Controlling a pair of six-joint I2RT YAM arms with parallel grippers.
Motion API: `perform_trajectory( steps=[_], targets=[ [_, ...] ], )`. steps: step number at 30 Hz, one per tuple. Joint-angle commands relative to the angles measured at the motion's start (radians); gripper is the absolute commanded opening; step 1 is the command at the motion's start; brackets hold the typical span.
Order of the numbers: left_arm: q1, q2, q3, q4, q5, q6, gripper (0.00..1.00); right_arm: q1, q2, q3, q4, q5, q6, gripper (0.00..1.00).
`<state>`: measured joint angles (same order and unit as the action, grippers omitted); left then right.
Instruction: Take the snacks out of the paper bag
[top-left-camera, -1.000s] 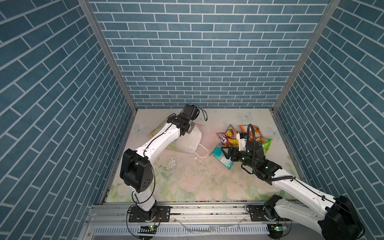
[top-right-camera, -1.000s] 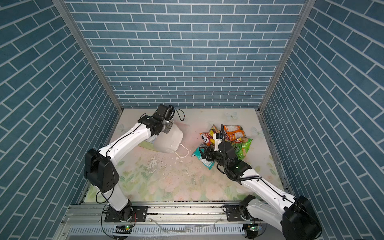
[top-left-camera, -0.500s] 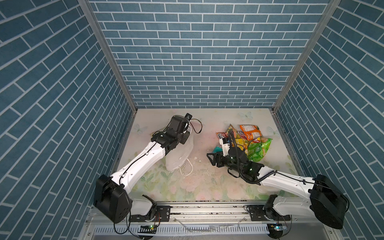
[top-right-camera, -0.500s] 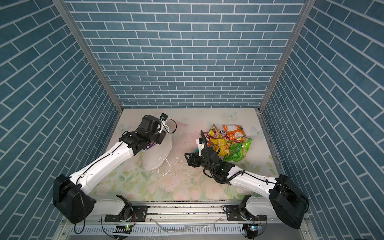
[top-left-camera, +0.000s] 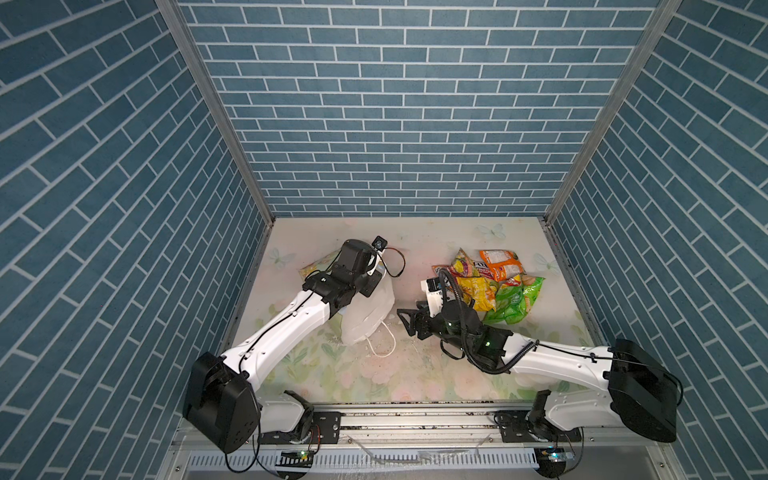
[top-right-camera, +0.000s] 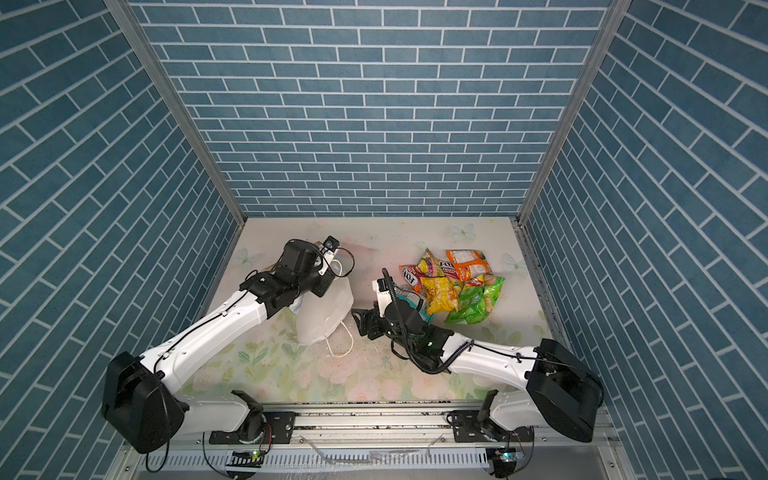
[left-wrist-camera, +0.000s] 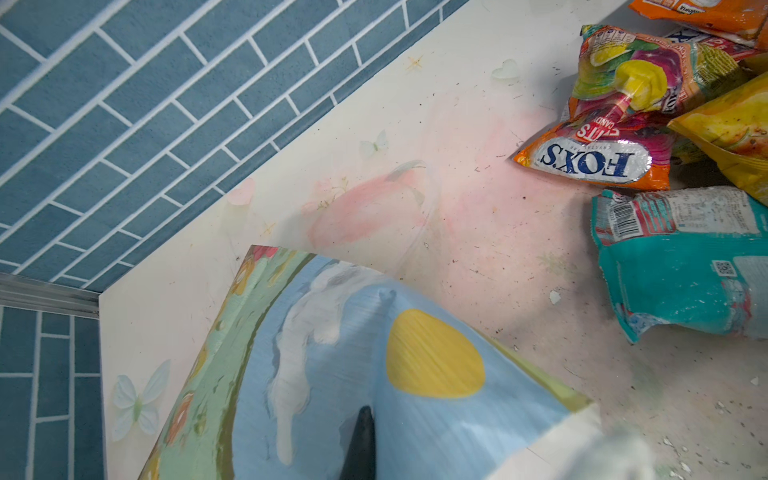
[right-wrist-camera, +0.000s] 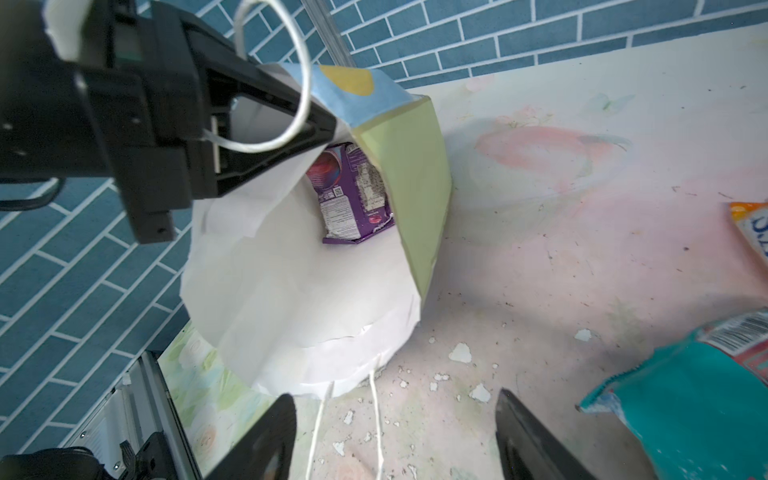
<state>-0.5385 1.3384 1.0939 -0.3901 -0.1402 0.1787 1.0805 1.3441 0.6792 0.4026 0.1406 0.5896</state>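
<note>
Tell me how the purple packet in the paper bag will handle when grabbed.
The purple packet looks like thin creased film, so probably floppy and light. Its glossy surface may slip in the right gripper. The paper bag around it looks crumpled, so it will likely give if bumped.

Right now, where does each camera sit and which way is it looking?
Top views: high above the front rail, looking down toward the back wall; left arm, right arm, paper bag and snacks show.
Left wrist: on the left arm, looking past one dark fingertip over the bag's printed outside.
Right wrist: low, facing the bag's mouth and purple packet; right gripper open, left gripper shut on the rim.
Shared: both wrist views show the teal packet.
</note>
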Motion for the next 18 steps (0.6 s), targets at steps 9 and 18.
perform_trajectory(
  steps=[9, 18],
  targets=[
    [0.035, -0.003, 0.063, -0.03, 0.038, -0.1, 0.0, 0.053, 0.161, 0.118, 0.089, -0.031, -0.015, 0.75],
    [0.036, -0.014, 0.07, -0.024, 0.084, -0.163, 0.0, 0.052, 0.272, 0.19, 0.094, -0.093, 0.013, 0.75]
  ],
)
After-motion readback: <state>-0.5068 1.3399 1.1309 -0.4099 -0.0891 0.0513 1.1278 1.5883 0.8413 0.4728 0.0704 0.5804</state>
